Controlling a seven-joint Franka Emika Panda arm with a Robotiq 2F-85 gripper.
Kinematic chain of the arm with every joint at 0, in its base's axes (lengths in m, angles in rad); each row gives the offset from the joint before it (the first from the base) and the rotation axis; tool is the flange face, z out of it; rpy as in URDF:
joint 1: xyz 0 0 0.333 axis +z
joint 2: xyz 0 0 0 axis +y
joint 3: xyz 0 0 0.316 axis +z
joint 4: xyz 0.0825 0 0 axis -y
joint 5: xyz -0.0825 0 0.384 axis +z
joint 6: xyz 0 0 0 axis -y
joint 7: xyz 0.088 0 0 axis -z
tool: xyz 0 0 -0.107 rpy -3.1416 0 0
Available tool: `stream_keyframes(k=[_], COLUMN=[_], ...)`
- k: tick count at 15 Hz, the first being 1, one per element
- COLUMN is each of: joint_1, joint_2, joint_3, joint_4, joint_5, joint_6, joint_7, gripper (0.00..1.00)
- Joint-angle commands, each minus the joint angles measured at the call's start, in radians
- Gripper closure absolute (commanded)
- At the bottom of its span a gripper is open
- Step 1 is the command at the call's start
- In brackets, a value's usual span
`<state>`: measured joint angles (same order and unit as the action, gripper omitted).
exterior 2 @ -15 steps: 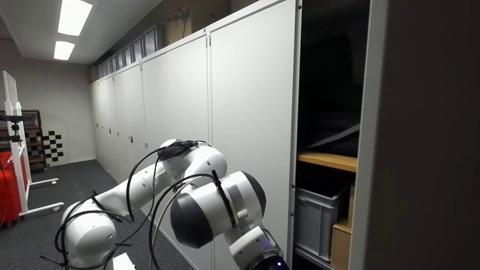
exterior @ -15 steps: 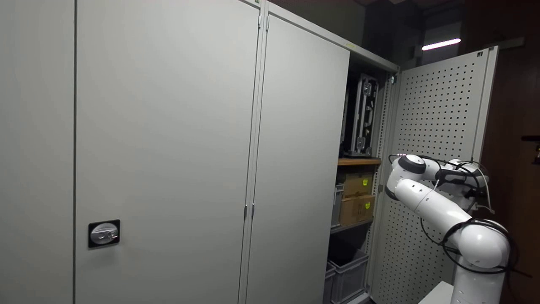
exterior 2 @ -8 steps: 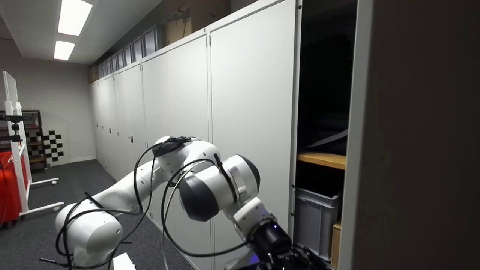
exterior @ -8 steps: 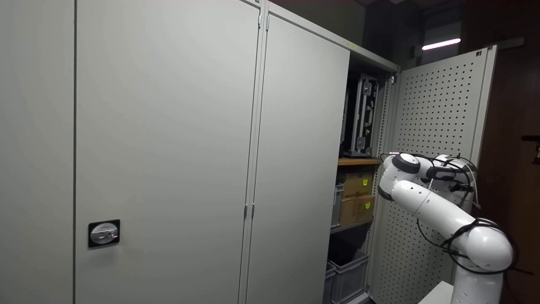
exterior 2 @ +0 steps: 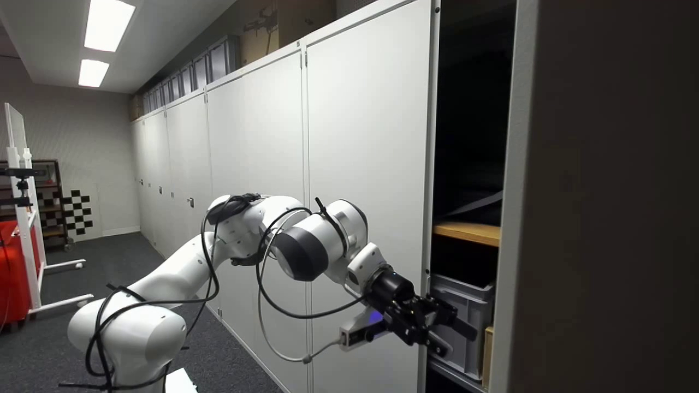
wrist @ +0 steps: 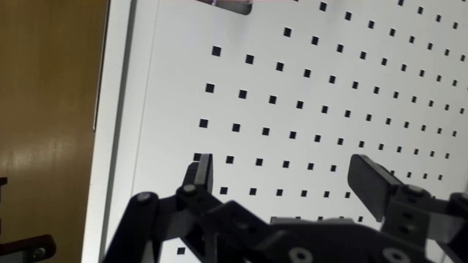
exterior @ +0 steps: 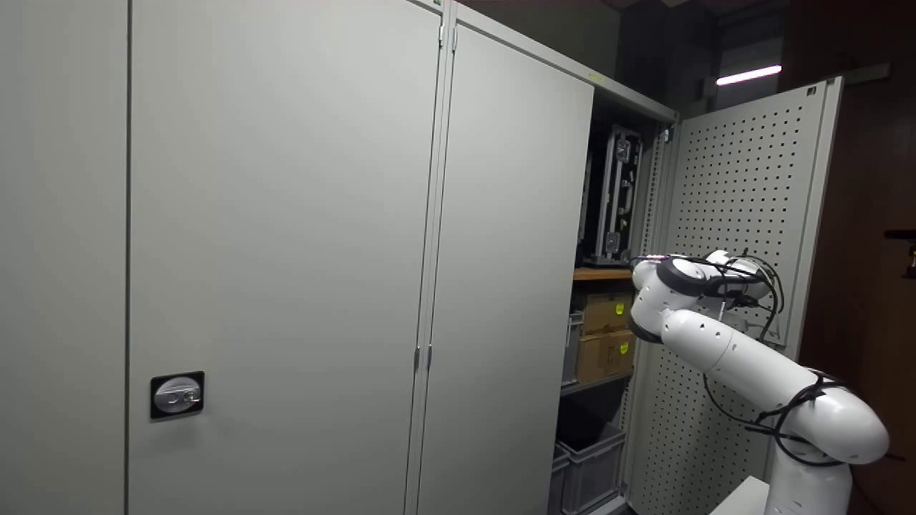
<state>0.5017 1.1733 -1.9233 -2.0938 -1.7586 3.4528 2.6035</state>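
Claw (wrist: 281, 164) spread wide, fingers well apart; only the perforated door (wrist: 281, 117) shows through the gap, ahead of the claw; can't tell exactly how near; door edge (wrist: 107, 120) left of the claw in the wrist view, brown surface (wrist: 47, 91) past it; white arm (exterior 2: 240, 229) runs back from the claw; gray bin (exterior 2: 474, 305) on the far side of the claw in an exterior view, wooden shelf (exterior 2: 467, 233) higher than both; farther from the claw, two cardboard boxes (exterior: 605, 350) stacked below that shelf, silver-framed case (exterior: 610, 179) upright on it; well apart from the claw, shut cabinet door (exterior: 286, 214) with a silver handle (exterior: 177, 395).
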Motion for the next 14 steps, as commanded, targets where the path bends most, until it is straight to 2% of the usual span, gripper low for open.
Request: stream_keyframes(k=[1, 9, 14], joint_1=[0.073, 0.196, 0.228], joint_2=[0.025, 0.025, 0.032], joint_3=[-0.039, -0.058, -0.067], joint_4=[-0.019, -0.018, -0.014], joint_5=[0.008, -0.005, -0.009], joint_6=[0.0, 0.0, 0.0], joint_7=[0.0, 0.0, 0.0], gripper=[0.0, 0.0, 0.0])
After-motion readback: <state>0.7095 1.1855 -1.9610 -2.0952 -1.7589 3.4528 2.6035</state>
